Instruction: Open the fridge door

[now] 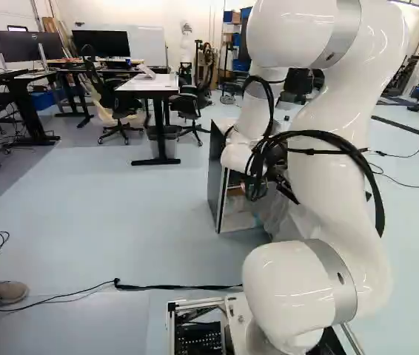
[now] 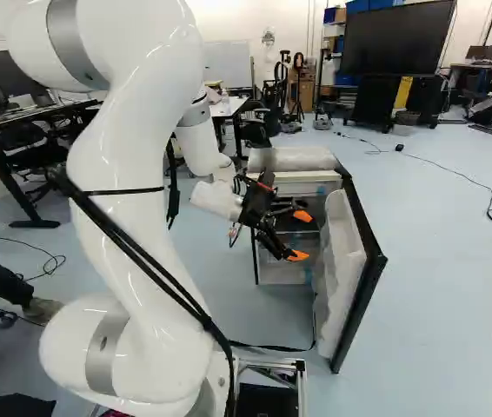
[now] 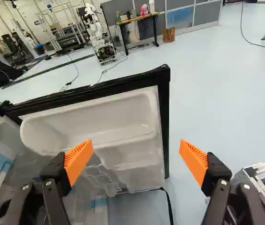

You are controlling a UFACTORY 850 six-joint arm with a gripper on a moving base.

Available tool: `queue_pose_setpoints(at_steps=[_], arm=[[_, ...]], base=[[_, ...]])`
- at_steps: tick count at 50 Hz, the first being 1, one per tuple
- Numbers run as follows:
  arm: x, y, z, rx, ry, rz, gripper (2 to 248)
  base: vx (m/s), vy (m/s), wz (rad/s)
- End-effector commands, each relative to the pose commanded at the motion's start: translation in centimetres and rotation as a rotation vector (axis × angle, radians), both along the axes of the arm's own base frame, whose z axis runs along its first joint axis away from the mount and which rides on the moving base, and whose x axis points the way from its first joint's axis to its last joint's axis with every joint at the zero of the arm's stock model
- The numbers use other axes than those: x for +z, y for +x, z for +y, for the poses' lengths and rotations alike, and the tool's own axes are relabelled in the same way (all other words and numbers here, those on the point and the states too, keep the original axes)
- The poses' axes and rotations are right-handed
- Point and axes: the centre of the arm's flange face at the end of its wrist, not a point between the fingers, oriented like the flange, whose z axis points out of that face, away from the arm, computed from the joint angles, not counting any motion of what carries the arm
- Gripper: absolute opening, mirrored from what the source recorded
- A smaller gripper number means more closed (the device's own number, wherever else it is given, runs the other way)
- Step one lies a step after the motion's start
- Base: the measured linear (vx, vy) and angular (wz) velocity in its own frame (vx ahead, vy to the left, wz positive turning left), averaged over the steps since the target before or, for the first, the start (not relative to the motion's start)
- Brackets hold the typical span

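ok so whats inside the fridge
Pale, partly see-through shelves or drawers with blue patches show inside the fridge. In the right base view the gripper covers the middle, hiding whatever lies behind it there.

Fridge (image 2: 291, 160) partly hidden behind the arm (image 2: 129, 182)

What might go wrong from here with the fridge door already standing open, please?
The open tool sits close to the door's inner shelf, so a careless sideways move could knock or snag it. The black cable runs along the floor by the door and might catch if the door swings. The door could also swing back against the tool, which isn't gripping it.
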Motion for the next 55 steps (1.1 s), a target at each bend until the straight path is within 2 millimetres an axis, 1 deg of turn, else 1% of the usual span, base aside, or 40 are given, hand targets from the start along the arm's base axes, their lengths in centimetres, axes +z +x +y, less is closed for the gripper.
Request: queue_pose_setpoints(at_steps=[55], arm=[[0.3,6.2,-12.4,-0.247,-0.018,-0.123,247]], base=[[0.000,0.000,0.000]])
